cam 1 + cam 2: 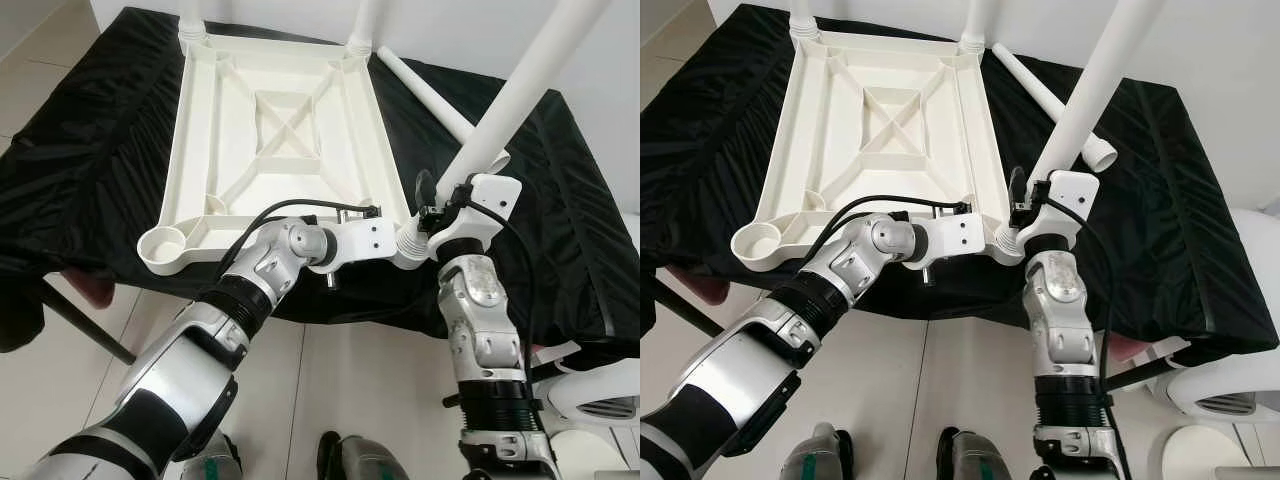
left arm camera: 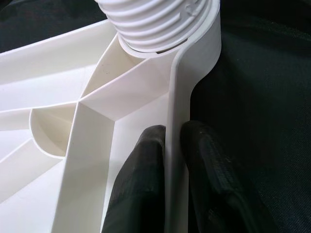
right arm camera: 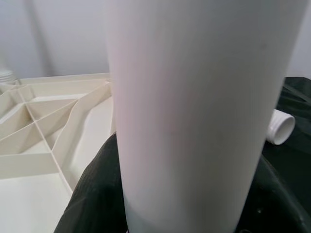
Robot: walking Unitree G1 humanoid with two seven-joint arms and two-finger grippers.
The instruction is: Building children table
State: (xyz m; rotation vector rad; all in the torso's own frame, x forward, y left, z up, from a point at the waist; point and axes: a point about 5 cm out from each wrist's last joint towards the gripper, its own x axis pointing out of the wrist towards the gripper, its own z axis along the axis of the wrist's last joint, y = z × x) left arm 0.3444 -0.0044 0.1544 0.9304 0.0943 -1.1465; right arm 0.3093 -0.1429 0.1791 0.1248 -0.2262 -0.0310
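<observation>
We see two legs [image 1: 362, 25] fitted at 12 o'clock; our right gripper [image 1: 443, 203] grasps the third leg [image 1: 520, 90] at its socket, our left gripper [image 2: 167, 160] pinches the tabletop [image 1: 280, 130] rim; one leg [image 1: 425, 93] lies loose; the 8 o'clock socket [image 1: 165, 243] is open.

A desk [image 1: 560, 190] draped in black cloth is carrying the upturned white tabletop [image 1: 275, 140] before me; beside that tabletop, a loose white leg [image 1: 425, 90] is lying.

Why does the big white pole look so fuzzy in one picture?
In the right wrist view the round white plastic table leg sits right against the lens, so it blurs; in the left eye view it looks sharp, though pale and washed out against the bright wall.
</observation>
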